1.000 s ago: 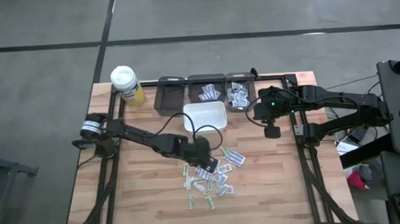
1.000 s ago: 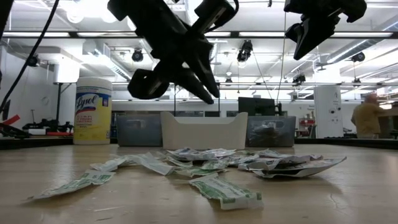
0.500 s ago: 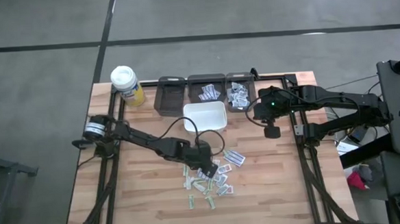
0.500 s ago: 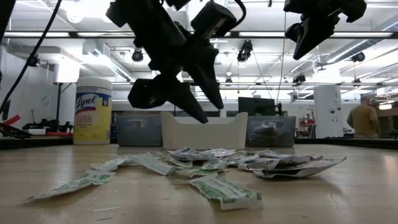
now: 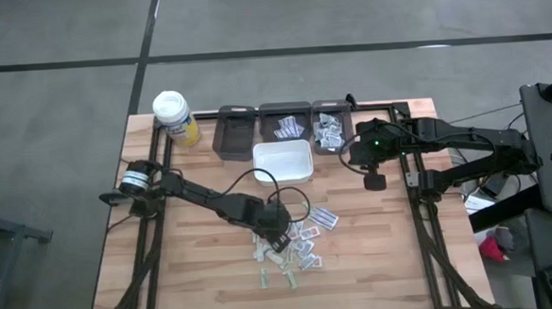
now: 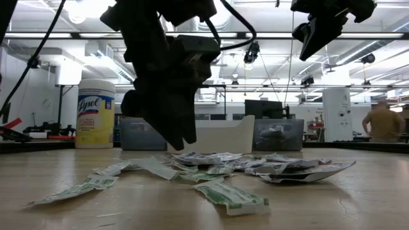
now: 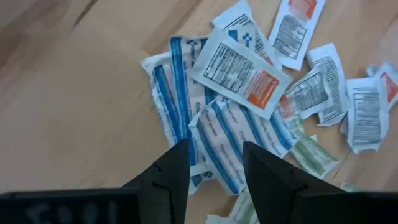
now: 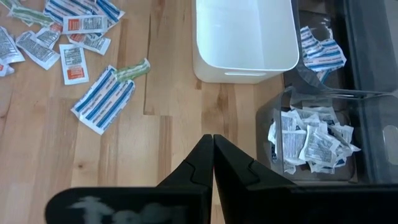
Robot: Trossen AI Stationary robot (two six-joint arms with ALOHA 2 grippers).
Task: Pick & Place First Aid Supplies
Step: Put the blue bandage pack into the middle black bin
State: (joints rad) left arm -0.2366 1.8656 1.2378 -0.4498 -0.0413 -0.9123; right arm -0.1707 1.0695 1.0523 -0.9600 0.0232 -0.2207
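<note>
The first aid supplies [image 5: 298, 246] lie as a loose pile of small flat packets on the wooden table, in front of the white tray. My left gripper [image 5: 280, 236] stands open and low over the pile's left part, pointing steeply down. In the left wrist view its fingers [image 7: 214, 149] straddle a blue-striped packet [image 7: 227, 134], beside a white packet with an orange label [image 7: 239, 70]. In the low view its fingertips [image 6: 182, 144] stop just above the packets [image 6: 217, 163]. My right gripper [image 5: 376, 180] waits shut, high above the table right of the tray.
A white tray [image 5: 283, 160] stands behind the pile. Behind it are three dark bins [image 5: 235, 130], two holding packets [image 8: 311, 146]. A yellow bottle with a white cap [image 5: 173, 117] stands at the back left. A person [image 6: 382, 121] is far off in the room.
My left gripper has opened, rolled about its own axis and sunk toward the pile, drifting a little toward the table's near edge. The packets lie as before.
</note>
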